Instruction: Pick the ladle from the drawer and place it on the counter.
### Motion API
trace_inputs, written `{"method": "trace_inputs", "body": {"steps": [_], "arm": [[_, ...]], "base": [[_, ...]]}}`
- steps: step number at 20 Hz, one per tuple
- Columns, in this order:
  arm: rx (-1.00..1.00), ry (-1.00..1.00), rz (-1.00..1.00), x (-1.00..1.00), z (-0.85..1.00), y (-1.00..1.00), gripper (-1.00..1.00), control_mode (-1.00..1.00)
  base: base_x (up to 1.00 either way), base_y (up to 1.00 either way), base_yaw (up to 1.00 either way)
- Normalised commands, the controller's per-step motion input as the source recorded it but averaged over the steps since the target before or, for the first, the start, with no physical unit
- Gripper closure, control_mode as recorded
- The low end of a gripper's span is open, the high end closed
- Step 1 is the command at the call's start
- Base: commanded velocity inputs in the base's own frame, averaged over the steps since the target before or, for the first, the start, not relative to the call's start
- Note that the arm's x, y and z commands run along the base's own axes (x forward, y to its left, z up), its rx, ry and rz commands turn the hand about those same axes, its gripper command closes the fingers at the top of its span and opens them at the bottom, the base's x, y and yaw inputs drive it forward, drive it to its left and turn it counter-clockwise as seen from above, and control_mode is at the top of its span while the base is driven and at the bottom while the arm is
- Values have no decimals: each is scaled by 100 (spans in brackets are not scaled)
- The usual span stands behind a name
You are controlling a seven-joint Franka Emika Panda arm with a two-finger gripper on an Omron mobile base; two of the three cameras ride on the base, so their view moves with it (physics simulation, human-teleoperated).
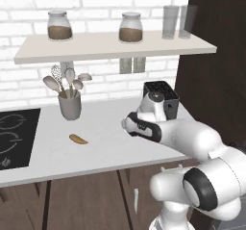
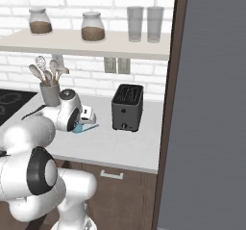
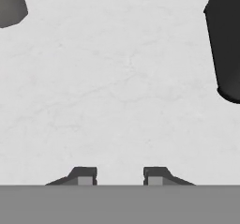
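Where cooktop [image 1: 14,137] ends, white counter [image 1: 110,142]

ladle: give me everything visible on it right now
In the right base view the ladle shows as a small bright blue piece, looking like plastic, partly hidden behind the arm's wrist. A thin straight handle pokes out to the right, low over the white counter, left of the black toaster. The bowl is mostly covered. Whether it rests on the counter cannot be told.
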Motion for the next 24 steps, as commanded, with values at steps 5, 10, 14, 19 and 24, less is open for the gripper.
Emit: {"method": "trace_inputs", "body": {"steps": [5, 10, 14, 19, 24], "arm": [[-3, 0, 0, 17, -45, 2, 100, -100], [0, 0, 0, 0, -27, 0, -100, -100], [0, 0, 0, 0, 0, 0, -100, -100], [0, 0, 0, 8, 0, 0, -100, -100], [0, 0, 0, 16, 45, -1, -100, -100]], "base": [[0, 0, 0], [0, 0, 0], [0, 0, 0], [0, 0, 0], [0, 0, 0]]}}
